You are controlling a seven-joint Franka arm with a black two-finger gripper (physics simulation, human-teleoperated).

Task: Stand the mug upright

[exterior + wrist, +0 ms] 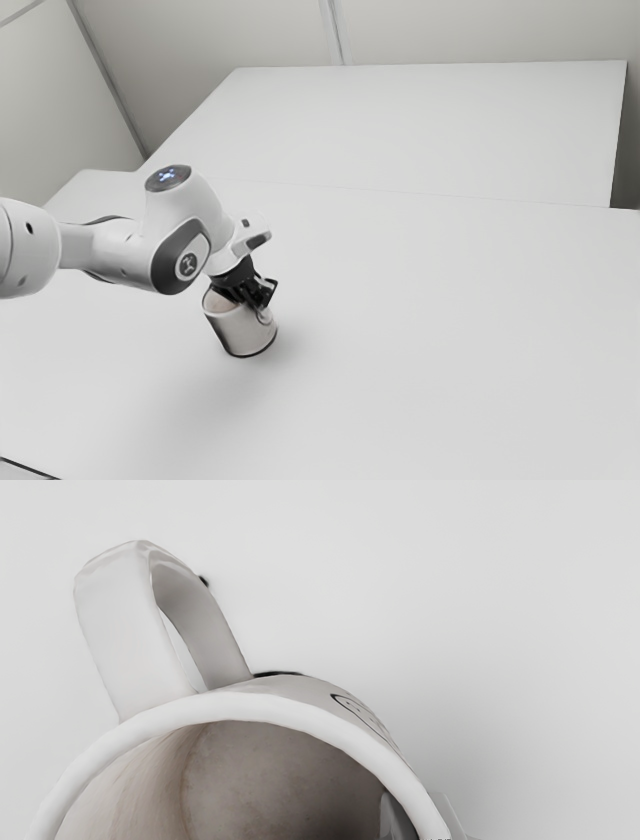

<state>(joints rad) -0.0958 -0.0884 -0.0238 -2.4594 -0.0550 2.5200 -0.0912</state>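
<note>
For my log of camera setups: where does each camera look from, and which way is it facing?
Exterior view: beside the arm and above the table, looking down across it; the arm enters from the exterior view's left, ending in its gripper.
Wrist view: on the arm's hand, facing the mug's open mouth and handle; finger parts show at the bottom edge, astride the mug's wall.
Shared: the mug, the gripper's fingers and the tabletop.
</note>
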